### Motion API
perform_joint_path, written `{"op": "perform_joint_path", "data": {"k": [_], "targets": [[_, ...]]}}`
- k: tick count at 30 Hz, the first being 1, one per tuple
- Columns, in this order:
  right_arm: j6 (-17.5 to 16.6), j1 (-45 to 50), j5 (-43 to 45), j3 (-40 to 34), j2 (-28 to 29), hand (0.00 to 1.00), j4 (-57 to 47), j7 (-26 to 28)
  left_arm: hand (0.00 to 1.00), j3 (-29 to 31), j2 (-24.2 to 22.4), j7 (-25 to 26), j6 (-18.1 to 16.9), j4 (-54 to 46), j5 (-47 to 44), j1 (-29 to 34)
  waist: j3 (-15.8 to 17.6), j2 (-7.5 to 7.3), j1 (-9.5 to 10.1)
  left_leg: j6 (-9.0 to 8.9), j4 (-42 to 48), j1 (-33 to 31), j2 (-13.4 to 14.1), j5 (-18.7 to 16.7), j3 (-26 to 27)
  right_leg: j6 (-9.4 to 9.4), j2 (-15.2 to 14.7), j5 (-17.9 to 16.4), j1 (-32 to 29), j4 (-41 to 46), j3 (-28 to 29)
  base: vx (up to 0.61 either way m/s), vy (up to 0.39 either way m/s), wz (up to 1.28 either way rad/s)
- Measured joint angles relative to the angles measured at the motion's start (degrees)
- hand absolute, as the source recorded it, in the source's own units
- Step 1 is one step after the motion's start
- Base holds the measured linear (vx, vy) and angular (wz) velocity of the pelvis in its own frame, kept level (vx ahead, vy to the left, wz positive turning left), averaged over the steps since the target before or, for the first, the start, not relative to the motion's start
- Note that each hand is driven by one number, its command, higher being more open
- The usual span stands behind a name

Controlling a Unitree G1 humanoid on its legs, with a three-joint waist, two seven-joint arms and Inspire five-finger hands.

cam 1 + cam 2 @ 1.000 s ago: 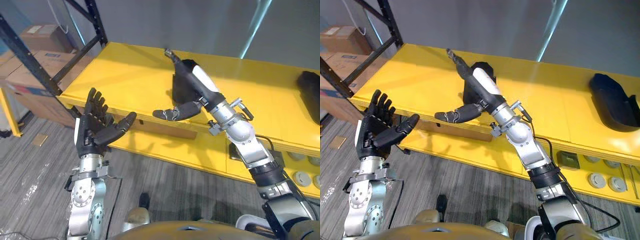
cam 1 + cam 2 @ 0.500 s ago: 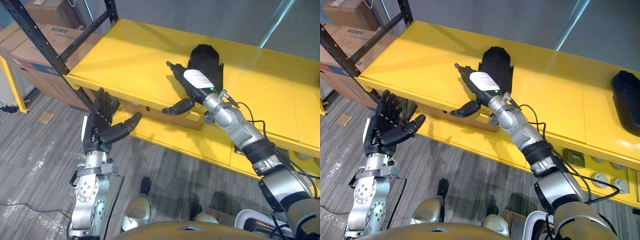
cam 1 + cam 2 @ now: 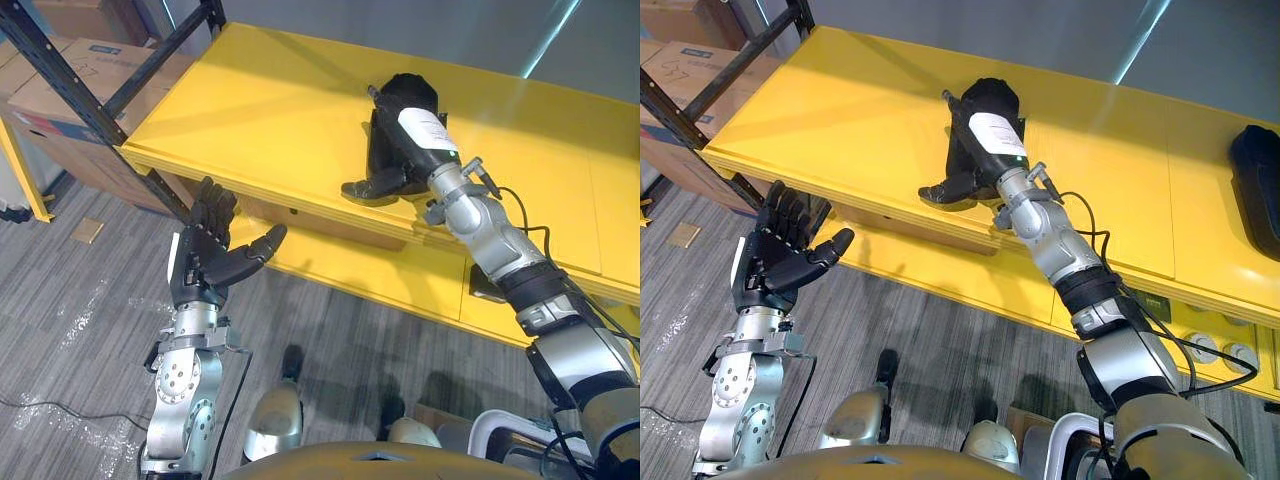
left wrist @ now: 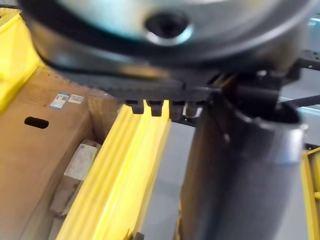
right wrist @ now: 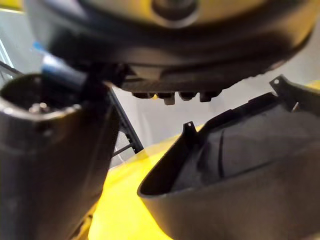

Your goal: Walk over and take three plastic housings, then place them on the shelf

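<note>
Since half a second ago the right hand [image 3: 424,132] has come against the black housing [image 3: 384,150] on the yellow shelf [image 3: 250,110], laid flat and open along it. The left hand [image 3: 205,258] is spread wide below the shelf edge. In the right eye view, a second housing [image 3: 1258,185] lies far right. The right wrist view has the housing's hollow shell close beside the hand. The left wrist view takes in a cardboard box [image 4: 40,140].

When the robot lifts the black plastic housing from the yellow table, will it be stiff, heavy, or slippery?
Likely stiff and light: the black plastic housing looks like a thin-walled hollow shell. Possibly slippery: its smooth curved surface gives the open right hand little to catch.
</note>
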Motion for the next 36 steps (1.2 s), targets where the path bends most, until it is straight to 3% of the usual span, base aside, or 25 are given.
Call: {"op": "perform_joint_path", "data": {"k": [2,7,15,20,36], "targets": [[0.8,0.0,0.1,0.0,0.0,1.0,0.0,1.0,1.0,-0.3,0.0,0.3,0.0,0.0,0.0,0.1,0.1,0.08,-0.27,0.01,0.0,0.0,0.0,0.0,0.0,0.01,0.0,0.0,0.0,0.1,0.0,-0.05,-0.017,-0.01],[4.6,0.6,1.6,-0.1,-0.2,1.0,0.0,11.3,1.0,-0.8,0.0,0.3,0.0,0.6,0.0,0.4,0.1,0.09,-1.03,0.01,0.0,0.4,0.1,0.0,0.5,0.04,0.0,0.0,-0.1,0.0,0.6,-0.03,-0.018,-0.04],[9.1,0.8,1.6,-0.1,-2.0,1.0,-0.6,15.2,1.0,-1.3,0.5,0.8,1.3,2.2,0.0,0.5,0.1,0.08,-0.94,0.01,0.0,0.7,0.1,0.0,1.0,0.09,0.0,0.2,-0.1,0.0,1.0,0.0,-0.003,-0.03],[11.9,0.8,1.5,-0.1,-2.0,1.0,-0.6,14.7,1.0,-1.9,1.0,1.0,1.3,2.2,0.0,0.5,0.1,0.08,-0.91,0.0,0.0,0.8,0.1,0.0,1.0,0.06,-0.1,0.2,-0.2,0.0,1.1,0.0,0.0,0.0],[19.6,-0.5,1.3,-6.3,0.4,1.0,7.7,4.2,1.0,-6.5,3.7,2.1,2.2,2.2,0.0,0.1,0.8,-1.11,0.63,-0.45,0.0,0.1,1.0,-0.2,1.5,-0.32,0.5,1.0,-0.4,-1.2,1.4,-0.01,-0.012,-0.01]]}}
